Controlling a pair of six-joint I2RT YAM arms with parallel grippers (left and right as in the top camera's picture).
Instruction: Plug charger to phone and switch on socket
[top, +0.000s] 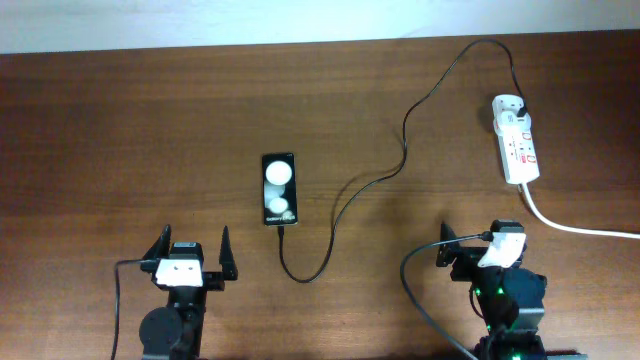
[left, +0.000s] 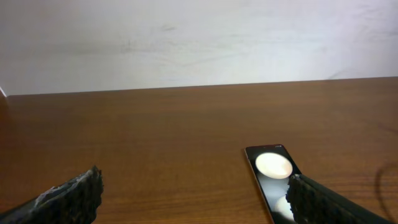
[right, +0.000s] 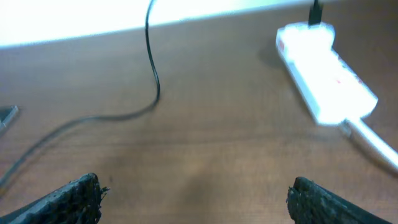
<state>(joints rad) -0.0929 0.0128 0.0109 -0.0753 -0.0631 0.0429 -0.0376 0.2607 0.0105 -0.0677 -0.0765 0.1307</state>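
Note:
The black phone (top: 279, 189) lies face up at the table's middle, and it also shows in the left wrist view (left: 268, 169). The thin black charger cable (top: 400, 150) has its tip at the phone's near end (top: 283, 228). It loops across the table to a black plug (top: 521, 104) seated in the far end of the white socket strip (top: 518, 140). My left gripper (top: 194, 243) is open and empty, near and left of the phone. My right gripper (top: 483, 240) is open and empty, on the near side of the strip. The right wrist view shows the strip (right: 326, 74) and cable (right: 152, 74) ahead.
The strip's thick white cord (top: 585, 229) runs off to the right edge, past my right arm, and it also shows in the right wrist view (right: 373, 146). A pale wall (left: 199, 37) stands behind the wooden table (top: 120, 130).

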